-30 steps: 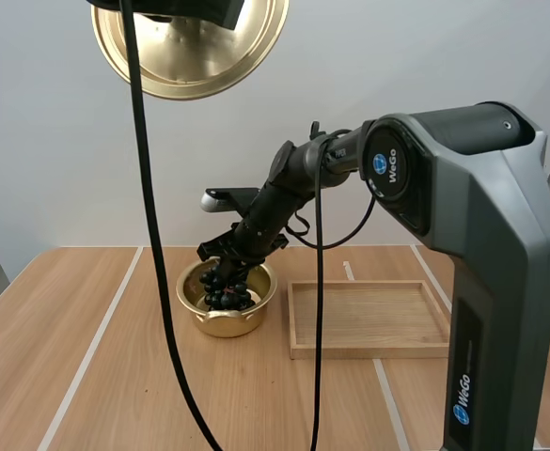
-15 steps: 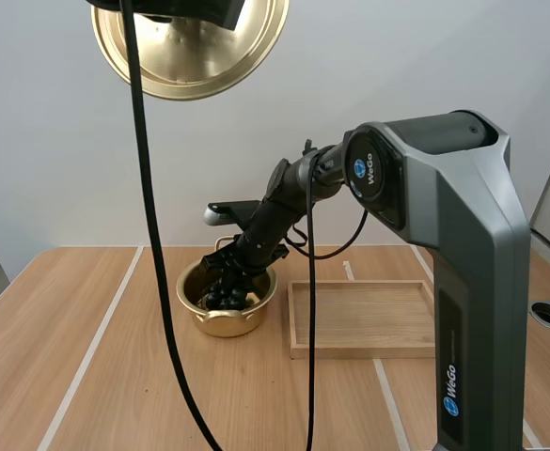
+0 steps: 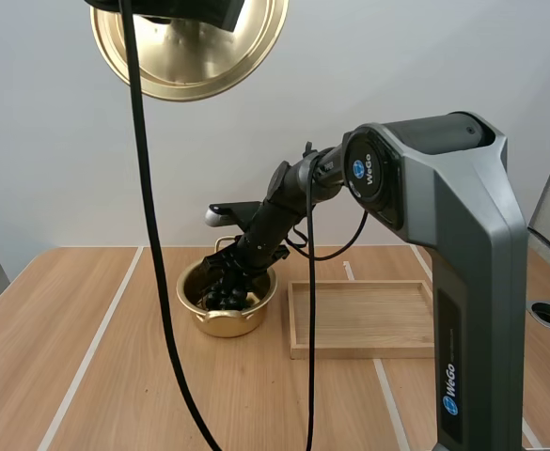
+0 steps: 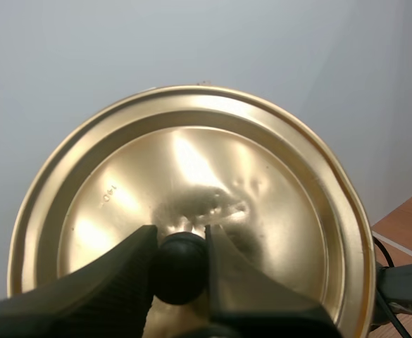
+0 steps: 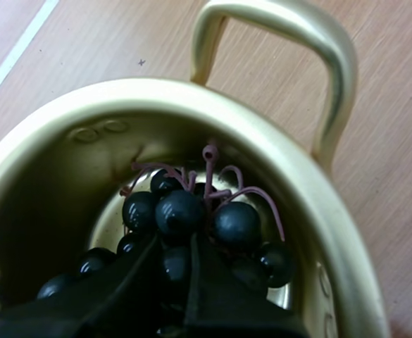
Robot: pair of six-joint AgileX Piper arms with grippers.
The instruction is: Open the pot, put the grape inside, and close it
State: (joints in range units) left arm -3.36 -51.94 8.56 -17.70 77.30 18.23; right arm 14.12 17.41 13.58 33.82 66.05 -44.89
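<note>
A gold lid (image 3: 190, 42) hangs high above the table at the left, its top side facing the camera. My left gripper (image 4: 181, 238) is shut on the lid's black knob (image 4: 180, 271), in front of the lid (image 4: 191, 183). The gold pot (image 3: 203, 315) stands open on the table. My right gripper (image 3: 231, 280) reaches down into it. A bunch of dark grapes (image 5: 181, 211) lies inside the pot (image 5: 262, 141), and my right gripper (image 5: 184, 243) has its fingers pinched on the bunch. The grapes (image 3: 221, 299) rest low in the pot.
A shallow wooden tray (image 3: 364, 319) lies just right of the pot. The right arm's large grey base (image 3: 472, 282) stands at the near right. Bare wooden table spreads left of and in front of the pot.
My right gripper has come down with the grapes, from just above the rim into the pot. The lid in my left gripper has stayed where it was.
</note>
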